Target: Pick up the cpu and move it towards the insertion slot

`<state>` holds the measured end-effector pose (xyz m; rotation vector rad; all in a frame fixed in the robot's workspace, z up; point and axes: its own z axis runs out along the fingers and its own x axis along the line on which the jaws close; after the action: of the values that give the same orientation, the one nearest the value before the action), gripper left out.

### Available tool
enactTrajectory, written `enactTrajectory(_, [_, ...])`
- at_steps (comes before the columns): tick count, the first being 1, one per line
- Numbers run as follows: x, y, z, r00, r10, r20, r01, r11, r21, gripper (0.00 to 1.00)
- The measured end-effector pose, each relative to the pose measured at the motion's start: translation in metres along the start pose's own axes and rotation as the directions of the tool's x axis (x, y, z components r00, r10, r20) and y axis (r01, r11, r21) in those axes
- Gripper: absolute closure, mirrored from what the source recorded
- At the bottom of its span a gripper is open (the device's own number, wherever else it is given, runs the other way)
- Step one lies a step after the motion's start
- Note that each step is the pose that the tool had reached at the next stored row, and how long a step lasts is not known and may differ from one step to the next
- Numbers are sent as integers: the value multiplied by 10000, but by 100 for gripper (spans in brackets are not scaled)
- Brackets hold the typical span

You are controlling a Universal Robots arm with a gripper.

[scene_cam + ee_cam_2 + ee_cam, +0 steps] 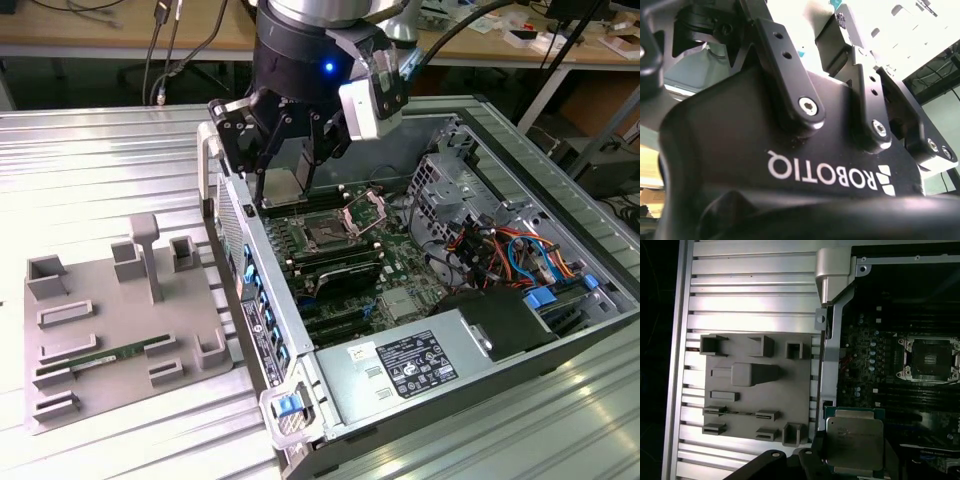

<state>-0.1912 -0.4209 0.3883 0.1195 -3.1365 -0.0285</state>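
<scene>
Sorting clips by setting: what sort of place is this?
Likely a robotics lab or workshop: an open computer case lies on a ribbed metal table, a grey parts fixture sits beside it, and cluttered benches with cables stand behind.

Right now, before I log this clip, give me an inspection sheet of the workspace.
Surface: ribbed metal table, open computer case lying on it.
Job's things: cpu held in the gripper above the case edge; insertion slot open on the motherboard, frame raised.
Clutter: grey fixture tray holding a green memory stick.
Grippers: gripper shut on the cpu.
Cables: coloured wire bundle inside the case; black cables hanging behind.
Surroundings: desks behind.
</scene>
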Motion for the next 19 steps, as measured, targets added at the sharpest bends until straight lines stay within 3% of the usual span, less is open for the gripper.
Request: enactTrajectory(19, [-262,-19,5,10000,0,0,0,10000,0,45])
